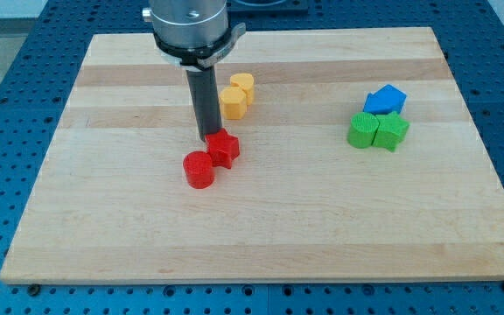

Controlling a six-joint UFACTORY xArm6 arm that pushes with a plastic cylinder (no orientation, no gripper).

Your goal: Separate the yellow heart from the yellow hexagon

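Red cylinder [199, 170] sits nearest the view's bottom, touching a second red block [224, 149], shape unclear. My tip [210, 140] is down right at that second red block's top-left edge. No gripper on this rig, just the bare rod, holding nothing. Target pair lies up and to the view's right of tip: yellow hexagon [233, 102] w/ yellow heart [243, 85] touching it behind. Judgement: need to come in btwn them. Blue and green blocks [379, 131] sit well apart, right side.

The yellow heart [233, 101] and the yellow hexagon [243, 85] lie touching on the surface's upper middle, the hexagon at about seven o'clock from the heart, both flat.
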